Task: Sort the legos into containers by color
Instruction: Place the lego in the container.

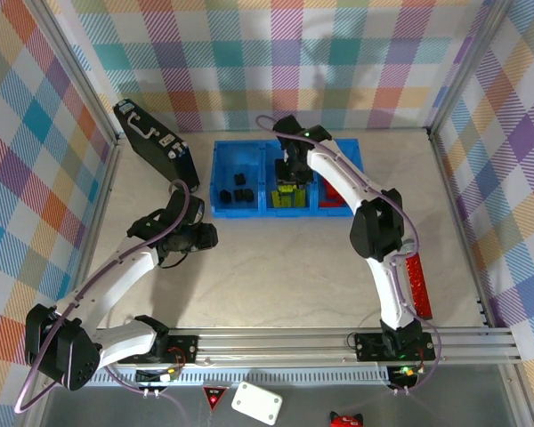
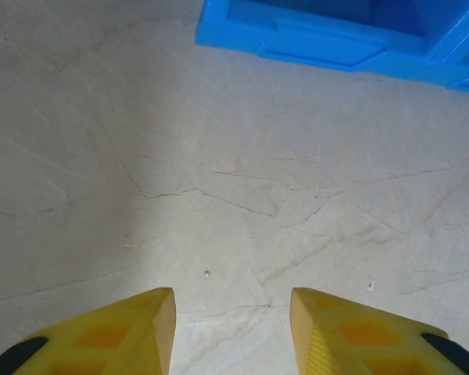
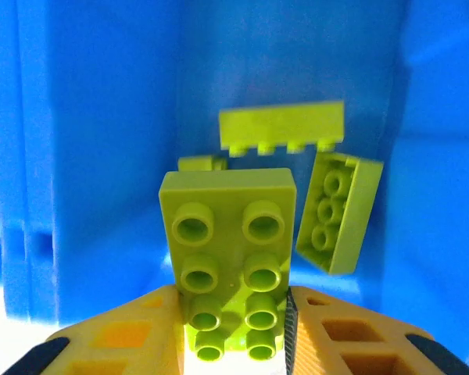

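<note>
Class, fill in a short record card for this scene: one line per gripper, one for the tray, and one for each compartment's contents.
Left gripper: open, nothing between its fingers, above the bare table
Right gripper: shut on the held lime brick, over the middle compartment
Blue tray: three compartments in a row
Left compartment: black bricks
Middle compartment: loose lime bricks
Right compartment: red bricks
</note>
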Robot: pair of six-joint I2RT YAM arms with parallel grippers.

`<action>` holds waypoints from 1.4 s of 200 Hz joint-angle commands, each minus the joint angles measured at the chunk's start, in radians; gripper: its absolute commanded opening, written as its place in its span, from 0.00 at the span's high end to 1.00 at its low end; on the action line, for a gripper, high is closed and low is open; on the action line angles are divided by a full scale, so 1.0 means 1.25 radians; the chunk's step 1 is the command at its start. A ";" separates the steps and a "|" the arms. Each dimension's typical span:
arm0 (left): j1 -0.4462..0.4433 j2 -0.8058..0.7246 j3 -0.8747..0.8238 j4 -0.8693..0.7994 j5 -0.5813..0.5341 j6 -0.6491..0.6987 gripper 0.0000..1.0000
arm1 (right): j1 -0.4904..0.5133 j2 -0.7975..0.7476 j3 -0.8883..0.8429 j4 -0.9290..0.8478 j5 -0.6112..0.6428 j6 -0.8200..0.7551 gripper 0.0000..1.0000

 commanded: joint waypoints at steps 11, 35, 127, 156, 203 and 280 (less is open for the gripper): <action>0.013 -0.020 -0.007 -0.032 -0.015 -0.014 0.57 | -0.020 0.076 0.118 -0.034 -0.031 -0.022 0.65; 0.013 -0.025 -0.003 -0.037 -0.017 -0.017 0.57 | -0.029 0.113 0.167 -0.010 -0.043 -0.022 0.64; 0.013 -0.083 -0.018 -0.070 -0.032 -0.026 0.57 | -0.039 0.201 0.185 0.111 0.021 -0.041 0.64; 0.013 -0.093 -0.023 -0.071 -0.031 -0.029 0.57 | -0.039 0.236 0.194 0.131 0.049 -0.050 0.63; 0.013 -0.104 -0.030 -0.075 -0.041 -0.031 0.57 | -0.039 0.253 0.200 0.142 0.066 -0.066 0.54; 0.014 -0.090 -0.053 -0.055 -0.076 -0.023 0.55 | -0.039 0.145 0.198 0.091 0.063 -0.093 0.51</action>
